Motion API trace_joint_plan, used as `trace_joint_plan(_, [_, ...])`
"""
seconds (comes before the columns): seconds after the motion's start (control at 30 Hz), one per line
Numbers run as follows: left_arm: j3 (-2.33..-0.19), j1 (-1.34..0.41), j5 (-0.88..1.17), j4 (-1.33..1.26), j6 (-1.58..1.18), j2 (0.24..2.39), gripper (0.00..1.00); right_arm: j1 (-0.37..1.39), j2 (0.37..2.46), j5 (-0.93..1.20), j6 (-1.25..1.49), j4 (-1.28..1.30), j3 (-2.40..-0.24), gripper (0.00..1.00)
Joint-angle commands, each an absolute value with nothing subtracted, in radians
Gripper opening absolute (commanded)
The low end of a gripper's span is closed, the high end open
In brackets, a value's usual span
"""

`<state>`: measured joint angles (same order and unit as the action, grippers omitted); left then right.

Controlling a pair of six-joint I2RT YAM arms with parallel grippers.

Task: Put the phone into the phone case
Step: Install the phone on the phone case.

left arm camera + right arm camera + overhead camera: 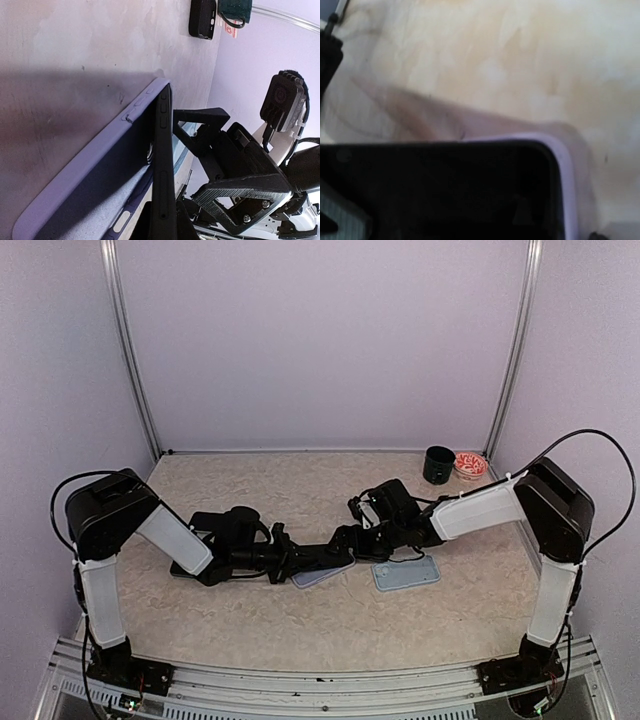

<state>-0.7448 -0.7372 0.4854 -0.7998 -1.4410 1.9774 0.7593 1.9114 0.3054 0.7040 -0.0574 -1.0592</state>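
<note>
Left gripper (pixel 290 560) clamped on phone (pixel 163 165) edge; fingertips cropped out of its wrist view. Phone tilted in lavender phone case (pixel 85 170) mid-table, not seated flat. Right gripper (pixel 220 160) wide open at the phone's far end. Contact unclear, right wrist view blurred.

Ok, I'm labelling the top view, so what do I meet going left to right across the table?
left gripper → lavender phone case → pale blue phone case → black cup → red-and-white dish
</note>
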Motion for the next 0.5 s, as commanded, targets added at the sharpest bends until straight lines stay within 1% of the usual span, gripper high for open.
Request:
trace_joint_plan(0.0, [-0.733, -0.743, 0.468, -0.754, -1.472, 1.966, 0.00, 0.782, 1.897, 0.333, 0.691, -0.026, -1.016, 0.94])
trace_joint_plan(0.47, [-0.730, -0.746, 0.458, -0.805, -1.499, 1.984, 0.00, 0.853, 1.919, 0.377, 0.693, -0.080, -1.028, 0.93])
